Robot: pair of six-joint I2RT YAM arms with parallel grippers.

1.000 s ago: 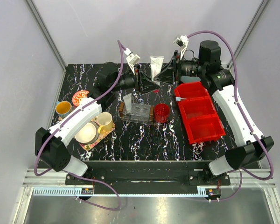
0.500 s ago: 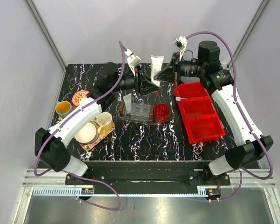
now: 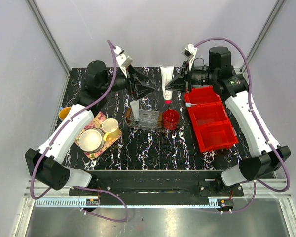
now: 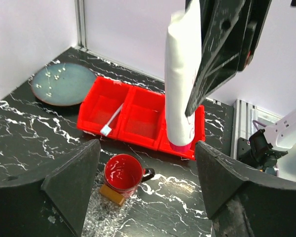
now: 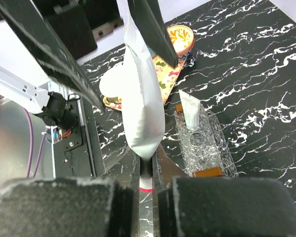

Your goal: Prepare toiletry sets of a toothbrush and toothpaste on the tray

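On my feed the black marbled desk fills the frame, with both arms reaching to its far side. The left claw hangs above the desk with its 2 fingers spread wide apart and nothing between them. The right claw is pinched together on 1 toothpaste tube. It holds that tube in the air, roughly upright, pink cap downward, behind the clear tray and just beyond the left claw's spread fingers, which are not touching it. The red bin with 3 compartments sits on the right of the desk. Beyond its far end the left wrist view shows a blue-grey plate. On the left lies the flowery tray, carrying a bowl and a mug. The clear tray, with brown end handles, sits near the middle of the desk, and a red cup stands just beside its right end. A second tube stands tilted inside the clear tray at its left end. The toothbrush lies slantwise in the red bin's farthest compartment, well apart from the clear tray.
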